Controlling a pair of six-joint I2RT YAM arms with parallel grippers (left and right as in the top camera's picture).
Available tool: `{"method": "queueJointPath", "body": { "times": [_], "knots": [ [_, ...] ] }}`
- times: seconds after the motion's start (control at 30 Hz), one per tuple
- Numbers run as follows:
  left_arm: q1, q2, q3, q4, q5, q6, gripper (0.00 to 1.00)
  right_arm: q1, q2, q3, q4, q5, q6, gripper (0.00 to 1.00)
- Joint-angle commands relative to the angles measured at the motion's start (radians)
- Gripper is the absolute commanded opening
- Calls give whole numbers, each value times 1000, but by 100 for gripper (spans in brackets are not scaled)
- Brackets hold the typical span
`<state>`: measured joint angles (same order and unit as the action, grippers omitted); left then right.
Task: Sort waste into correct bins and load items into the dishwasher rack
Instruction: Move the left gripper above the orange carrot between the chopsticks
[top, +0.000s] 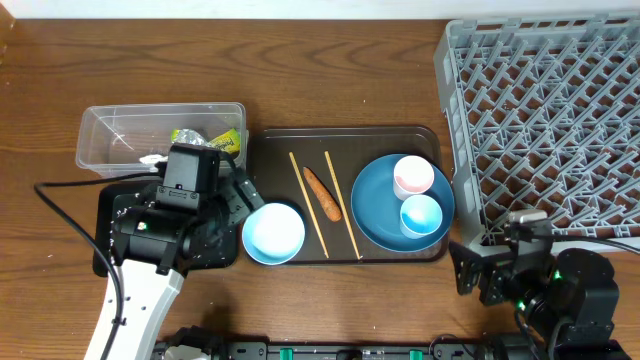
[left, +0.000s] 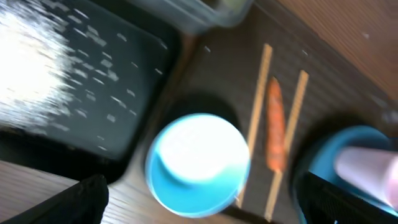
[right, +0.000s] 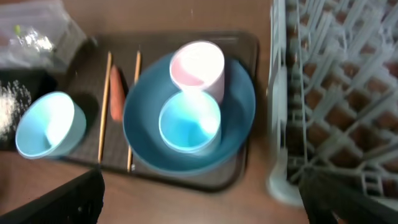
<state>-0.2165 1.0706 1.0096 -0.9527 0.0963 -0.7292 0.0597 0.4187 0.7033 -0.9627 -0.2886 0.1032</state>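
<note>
The clear tub (top: 110, 130) holds the yellow-green wrapper (top: 215, 138) and a bit of white napkin (top: 152, 158). The black tray (left: 93, 68) holds scattered white rice (left: 31, 56). On the brown serving tray lie two chopsticks (top: 308, 200) with the orange sausage piece (top: 322, 193) between them. The blue plate (top: 375, 215) carries the pink cup (top: 413, 177) and the light blue cup (top: 421, 215). The pale blue bowl (top: 273, 233) sits at the tray's front left corner. My left gripper (top: 238, 205) is open and empty well above the bowl (left: 199, 165). My right gripper (top: 470, 268) is open and empty, in front of the plate (right: 186, 152).
The grey dishwasher rack (top: 545, 110) stands at the right, its left wall next to the brown serving tray (top: 345, 135). My left arm covers most of the black tray from above. Bare wooden table lies behind the tray and along the front edge.
</note>
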Motion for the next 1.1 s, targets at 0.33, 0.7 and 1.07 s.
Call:
{"method": "queueJointPath", "body": {
  "times": [0.33,0.7,1.07],
  "knots": [
    [-258,129,11,165,112,-18,86,11,-2,16,24,7,8,99],
    [-312,291,11,278,48,-96,75,11,-2,16,24,8,8,99],
    [-313,358,11,402,48,-97,65,11,-2,16,16,8,8,99]
  ]
}}
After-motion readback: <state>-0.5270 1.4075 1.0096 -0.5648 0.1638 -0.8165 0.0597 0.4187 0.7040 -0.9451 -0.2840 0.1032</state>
